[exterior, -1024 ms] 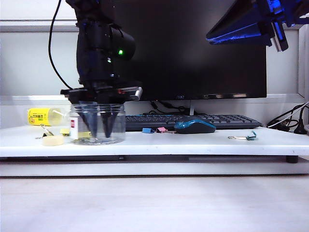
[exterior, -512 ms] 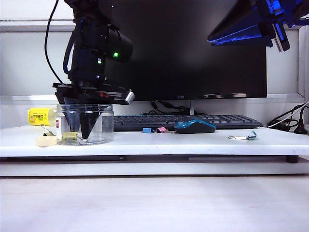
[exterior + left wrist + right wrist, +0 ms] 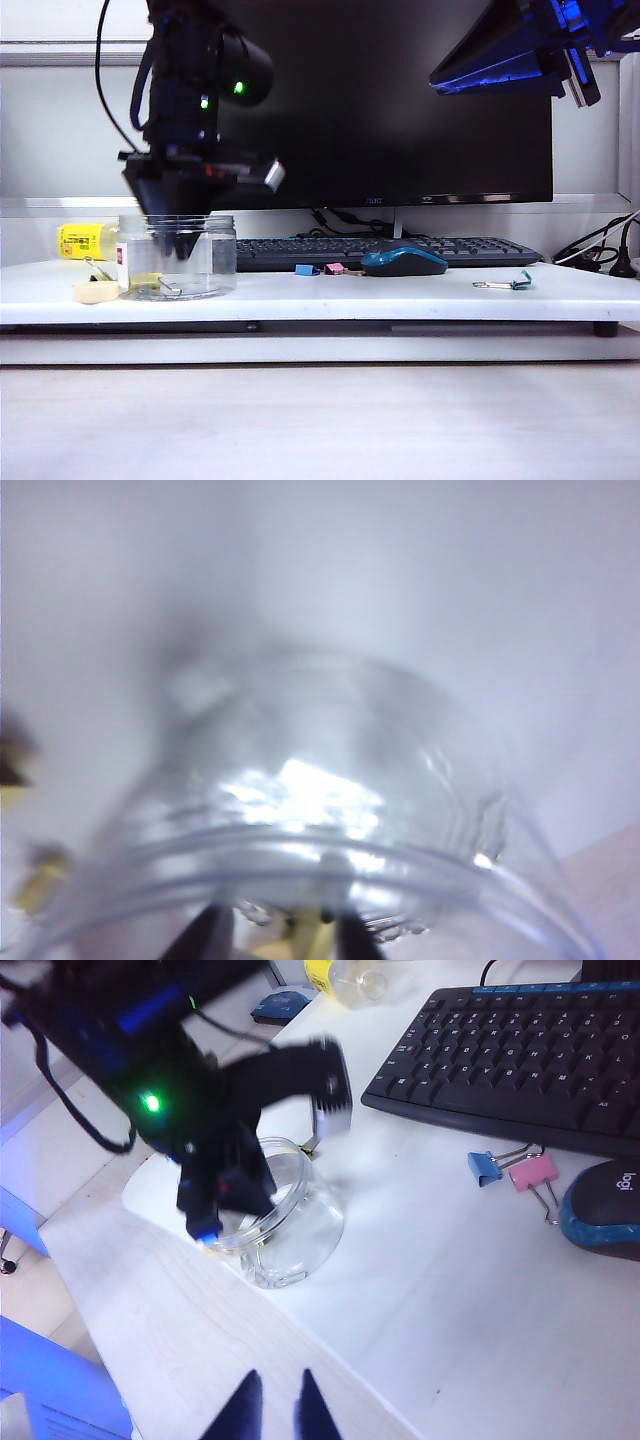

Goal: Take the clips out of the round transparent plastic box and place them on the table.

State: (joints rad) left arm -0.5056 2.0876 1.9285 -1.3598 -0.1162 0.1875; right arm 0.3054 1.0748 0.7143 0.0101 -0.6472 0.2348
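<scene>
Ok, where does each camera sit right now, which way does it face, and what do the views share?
Exterior: low at the white table front edge, looking level across it; left gripper dips into the round clear plastic jar, right arm raised top right.
Left wrist: looking down into the jar; dark fingers flank a yellow clip.
Right wrist: high, looking down at the table; right gripper hangs over it, left arm over the jar.
Shared: all three show the jar.

Exterior cam: low, table-height (image 3: 420, 290), front-on toward the monitor (image 3: 400, 100). Left wrist cam: looks straight down into the jar (image 3: 330, 810), very close, blurred. Right wrist cam: high, angled down, farther off. All three share the jar; exterior and right wrist share the keyboard (image 3: 520, 1050).
</scene>
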